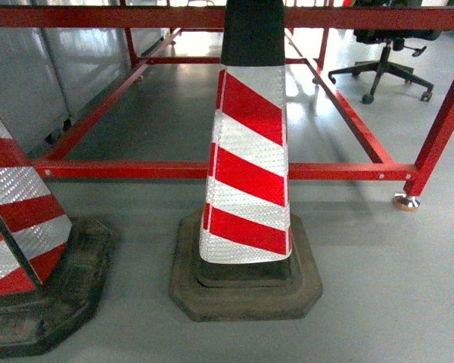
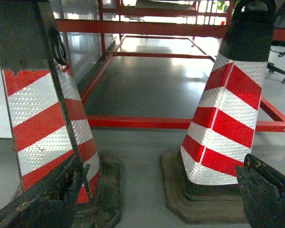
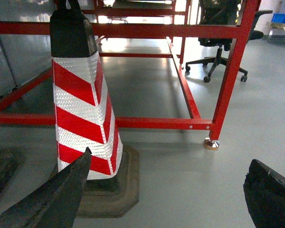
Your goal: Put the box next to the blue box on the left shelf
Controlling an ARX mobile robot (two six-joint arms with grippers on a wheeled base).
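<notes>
Both claws, left [image 2: 152,199] and right [image 3: 171,199], hung apart and empty; two striped traffic cones [image 1: 246,162] stood before the red tube frame [image 1: 212,170]; an office chair [image 1: 386,60] sat beyond it.

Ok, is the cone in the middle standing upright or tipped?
Upright. The middle cone sits flat on its black base on the floor, stripes rising straight beside the red frame.
</notes>
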